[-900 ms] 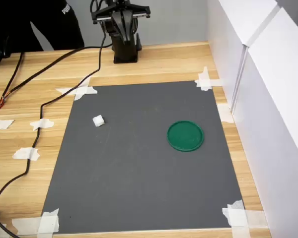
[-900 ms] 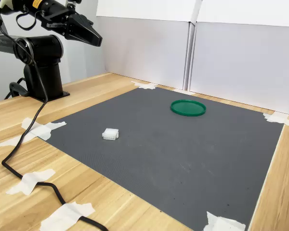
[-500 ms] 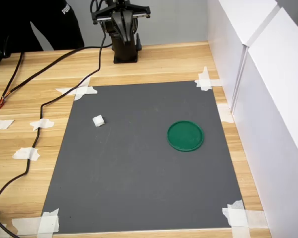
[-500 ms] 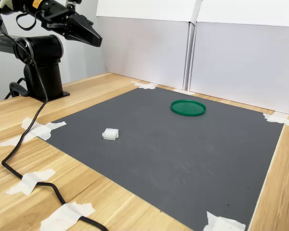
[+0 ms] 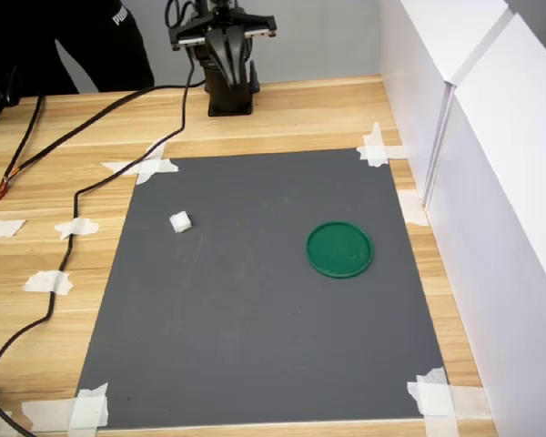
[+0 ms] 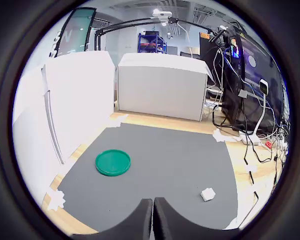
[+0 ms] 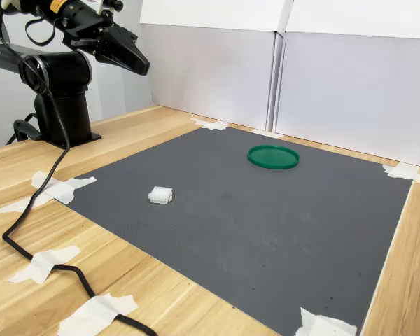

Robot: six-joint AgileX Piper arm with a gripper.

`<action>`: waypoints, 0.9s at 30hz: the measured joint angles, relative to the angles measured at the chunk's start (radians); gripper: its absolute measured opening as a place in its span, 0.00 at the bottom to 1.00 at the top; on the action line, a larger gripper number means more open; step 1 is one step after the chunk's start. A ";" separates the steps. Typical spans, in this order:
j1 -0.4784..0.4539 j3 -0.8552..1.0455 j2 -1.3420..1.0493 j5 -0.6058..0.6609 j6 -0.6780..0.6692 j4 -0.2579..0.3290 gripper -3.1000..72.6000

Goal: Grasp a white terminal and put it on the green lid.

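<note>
Now, by item:
Gripper [image 7: 145, 68]: raised high over the wooden surface [image 5: 300, 114] beside the arm's base [image 5: 230, 98], well clear of the mat; fingers pressed together to a point in the second exterior view and the wrist view, nothing held.
Terminal [image 5: 180, 221]: lies on the grey mat [image 5: 255, 300], toward the first exterior view's left edge of it; alone, touching nothing else; seen also in the wrist view [image 6: 207, 194] and the second exterior view [image 7: 160, 195].
Lid [image 5: 339, 248]: flat on the same mat, toward the first exterior view's right; well apart from the terminal; bare on top.
Mat: taped to the surface at its corners with white tape [image 5: 375, 146].
Cable [image 5: 100, 182]: black, runs from near the base across the wood past the mat's left side in the first exterior view, held down by more tape pieces.
Panels [image 5: 491, 164]: white, upright, along the first exterior view's right side of the surface.
Person: dark clothing [image 5: 64, 41] at the first exterior view's upper left, behind the surface.
</note>
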 joint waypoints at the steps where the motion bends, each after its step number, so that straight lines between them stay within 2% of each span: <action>1: 0.000 -0.015 0.026 0.000 0.000 0.000 0.02; 6: 0.000 -0.104 0.163 0.000 0.000 -0.001 0.02; 10: 0.000 -0.203 0.279 0.034 0.000 -0.033 0.02; 14: 0.000 -0.294 0.399 0.123 0.000 -0.071 0.02; 18: 0.000 -0.377 0.521 0.227 0.000 -0.119 0.02; 25: -0.002 -0.488 0.707 0.334 -0.006 -0.254 0.02; 27: -0.025 -0.509 0.749 0.351 -0.039 -0.254 0.02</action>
